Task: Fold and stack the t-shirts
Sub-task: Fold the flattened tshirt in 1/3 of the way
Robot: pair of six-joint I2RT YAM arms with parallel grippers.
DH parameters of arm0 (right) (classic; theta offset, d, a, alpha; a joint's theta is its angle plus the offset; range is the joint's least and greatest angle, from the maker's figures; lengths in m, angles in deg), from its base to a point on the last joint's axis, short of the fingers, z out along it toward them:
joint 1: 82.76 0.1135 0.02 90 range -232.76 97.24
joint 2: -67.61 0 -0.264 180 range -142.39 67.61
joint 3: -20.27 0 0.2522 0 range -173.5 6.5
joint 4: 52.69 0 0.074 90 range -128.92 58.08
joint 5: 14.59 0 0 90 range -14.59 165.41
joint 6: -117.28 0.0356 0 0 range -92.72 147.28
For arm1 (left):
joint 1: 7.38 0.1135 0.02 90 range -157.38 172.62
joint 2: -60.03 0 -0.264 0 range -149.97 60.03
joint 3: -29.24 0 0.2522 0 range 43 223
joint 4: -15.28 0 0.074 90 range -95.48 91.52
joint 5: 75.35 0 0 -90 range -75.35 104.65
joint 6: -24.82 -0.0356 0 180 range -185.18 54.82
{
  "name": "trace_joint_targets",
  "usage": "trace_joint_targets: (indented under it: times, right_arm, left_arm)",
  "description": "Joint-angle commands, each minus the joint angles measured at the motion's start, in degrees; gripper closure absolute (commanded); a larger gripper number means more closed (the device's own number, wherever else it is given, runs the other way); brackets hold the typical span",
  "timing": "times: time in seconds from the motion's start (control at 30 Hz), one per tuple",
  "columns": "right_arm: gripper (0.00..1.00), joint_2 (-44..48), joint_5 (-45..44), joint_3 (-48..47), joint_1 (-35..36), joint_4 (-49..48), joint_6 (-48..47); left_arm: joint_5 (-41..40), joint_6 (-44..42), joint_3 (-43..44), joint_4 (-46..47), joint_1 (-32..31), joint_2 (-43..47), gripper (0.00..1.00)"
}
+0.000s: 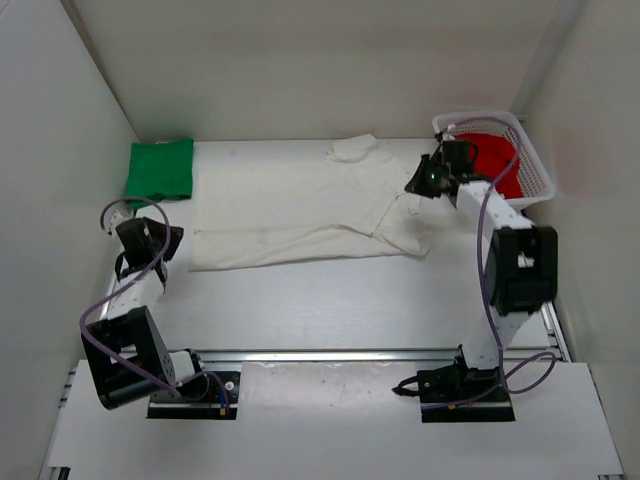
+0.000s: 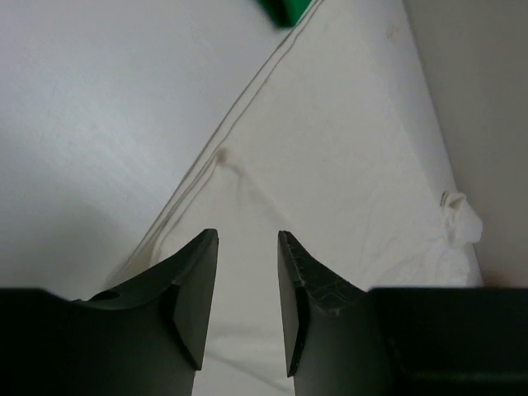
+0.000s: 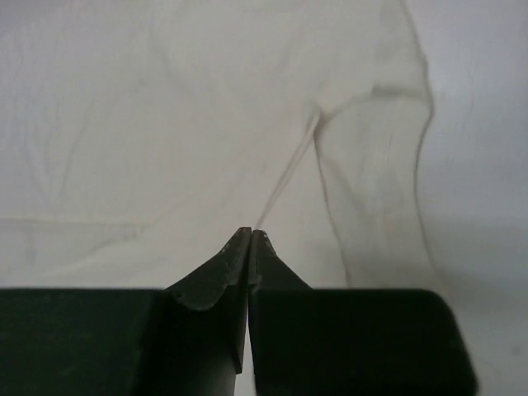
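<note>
**Left jaws apart, right jaws together, white shirt spread flat**

The white shirt [image 1: 300, 215] lay spread across the middle of the table [image 1: 330, 310], its collar end toward the right. The green shirt [image 1: 160, 170] sat folded in the far left corner, just beside the white one's hem. In the left wrist view it was only a sliver, cut off by the top edge.

The red shirt [image 1: 495, 160] was in the basket [image 1: 535, 175] at the far right, and the right arm hid part of it.

The left gripper [image 2: 247, 239] hung just left of the white shirt's hem with its jaws apart. The right gripper [image 3: 250, 235] was well above the cloth near a sleeve seam, its fingers pressed together. Whether they had nipped any fabric could not be made out, because the tips covered that spot. From above, its fingers showed to the left of the wrist.
</note>
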Motion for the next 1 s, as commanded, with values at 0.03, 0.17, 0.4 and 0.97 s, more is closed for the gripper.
trace_joint_targets:
  times: [0.03, 0.17, 0.4, 0.97]
  right_arm:
    - [1.00, 19.06, 1.36, 25.54, -0.57, -16.66, 10.55]
    - [0.95, 30.68, -4.54, 38.68, -1.44, -18.62, 11.10]
    - [0.61, 34.93, -4.45, 49.07, -4.18, -19.24, 10.49]
    - [0.66, 20.34, 4.33, 41.69, -5.49, -23.72, 6.70]
  left_arm:
    - [4.55, 2.87, -11.36, 0.34, 1.87, 5.30, 0.52]
    - [5.00, 2.25, -16.82, 0.35, 1.79, 8.30, 0.46]
    - [5.43, 4.36, -17.71, 3.69, -0.24, 3.74, 0.49]
    - [2.44, 6.82, -12.35, 6.59, -2.17, -3.12, 1.00]
